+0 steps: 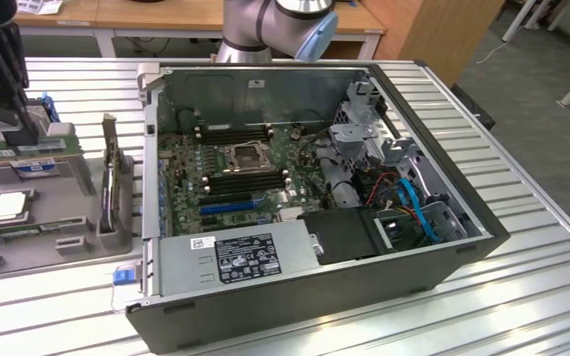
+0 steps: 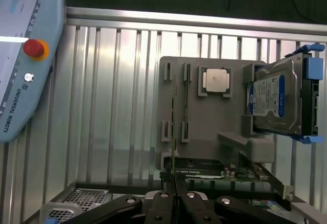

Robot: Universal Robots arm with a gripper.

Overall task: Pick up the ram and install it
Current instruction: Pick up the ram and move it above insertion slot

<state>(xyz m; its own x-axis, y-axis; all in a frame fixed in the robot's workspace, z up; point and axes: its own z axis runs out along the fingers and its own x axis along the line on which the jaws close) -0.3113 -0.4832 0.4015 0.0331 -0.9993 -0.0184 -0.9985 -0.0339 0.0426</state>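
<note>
The gripper point(image 2: 175, 191) is clenching the ram point(image 2: 175, 132), which is showing edge-on as a long, thin, greenish sliver. It is hanging over the grey tray point(image 2: 214, 117) that is sitting on the worktop point(image 2: 117, 81).

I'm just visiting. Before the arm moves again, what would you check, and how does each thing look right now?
1. Ram held: ok; the gripper is shut on it, seen edge-on.
2. Ram clear of tray: ok; it hangs well above it.
3. Case open: ok; side panel off.
4. Slots free: ok; the long black ones look empty.
5. Gripper over case: not ok; it hangs over the tray, at the exterior view's left.
6. Cables away from slots: ok; they lie toward the exterior view's right.
</note>
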